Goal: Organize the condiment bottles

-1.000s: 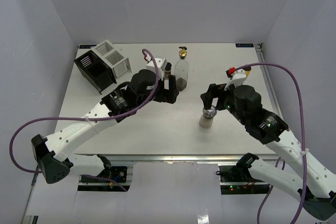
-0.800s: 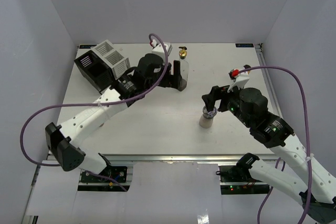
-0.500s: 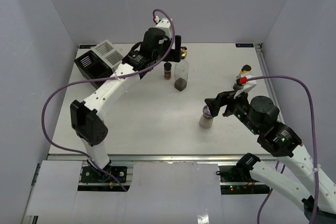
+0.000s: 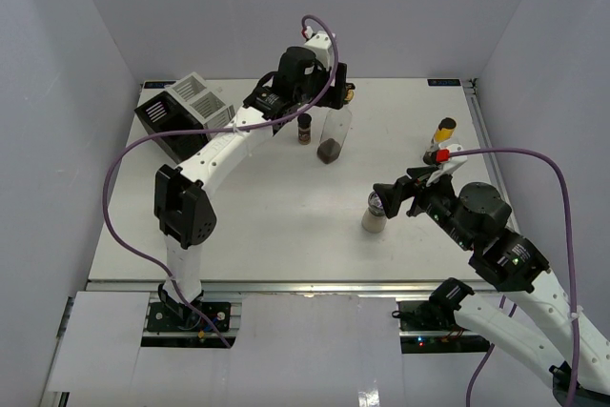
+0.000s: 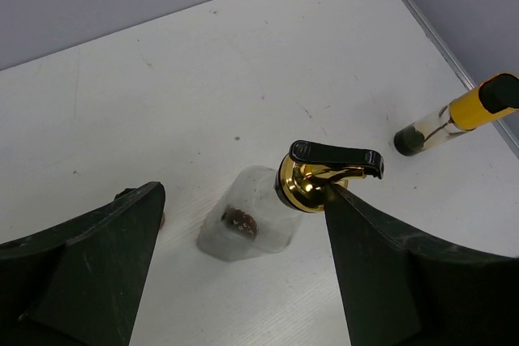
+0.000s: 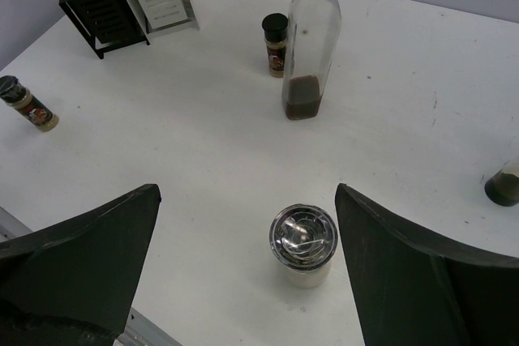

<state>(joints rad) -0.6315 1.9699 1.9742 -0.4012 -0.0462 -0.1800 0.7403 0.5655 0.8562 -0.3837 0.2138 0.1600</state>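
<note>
A tall clear bottle (image 4: 331, 135) with a gold pourer (image 5: 312, 185) and dark liquid stands at the back middle. My left gripper (image 4: 335, 91) hovers over its top, open, its right finger close beside the pourer. In the left wrist view the left gripper (image 5: 243, 198) straddles the bottle. A short brown spice jar (image 4: 305, 129) stands just left of the bottle. The cream shaker (image 4: 375, 214) with a metal top (image 6: 304, 237) sits below my open right gripper (image 4: 396, 193), untouched. From the right wrist, the right gripper (image 6: 247, 194) is above it. A slim yellow bottle (image 4: 441, 134) stands at the right.
A black rack (image 4: 170, 126) and a white rack (image 4: 202, 102) stand at the back left corner. Another small dark-capped jar (image 6: 28, 104) sits left of centre, hidden under the left arm in the top view. The table's right edge (image 4: 481, 131) runs close to the yellow bottle.
The left arm stretched back and right, from the spice jar to above the tall bottle. The right gripper stayed above the shaker and opened slightly wider.
</note>
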